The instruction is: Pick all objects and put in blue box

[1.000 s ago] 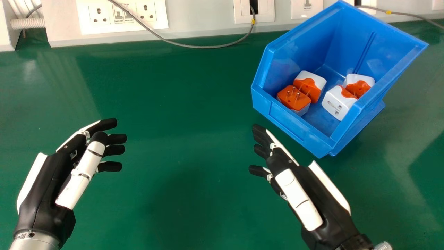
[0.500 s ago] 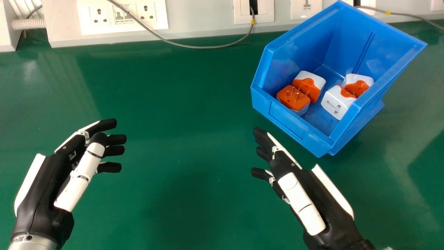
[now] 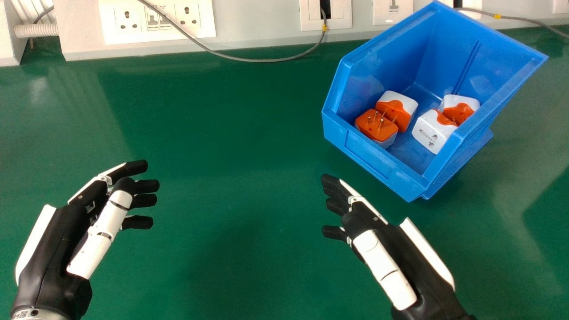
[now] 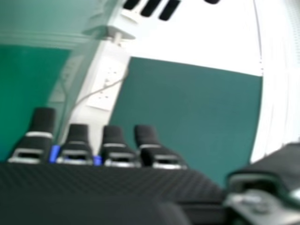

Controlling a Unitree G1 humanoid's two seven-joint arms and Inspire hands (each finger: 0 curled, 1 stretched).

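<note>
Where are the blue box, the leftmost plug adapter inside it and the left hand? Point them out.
Blue box (image 3: 369, 156): head view, on its front wall.
Leftmost plug adapter (image 3: 371, 130): head view, on its orange face.
Left hand (image 3: 51, 251): head view, on its black body.

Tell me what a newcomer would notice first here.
Most likely the big blue box at the head view's upper right, with four orange-and-white plug adapters inside. Next, the left robot hand and right robot hand, both empty over the green table, the right one nearer the box.
</note>
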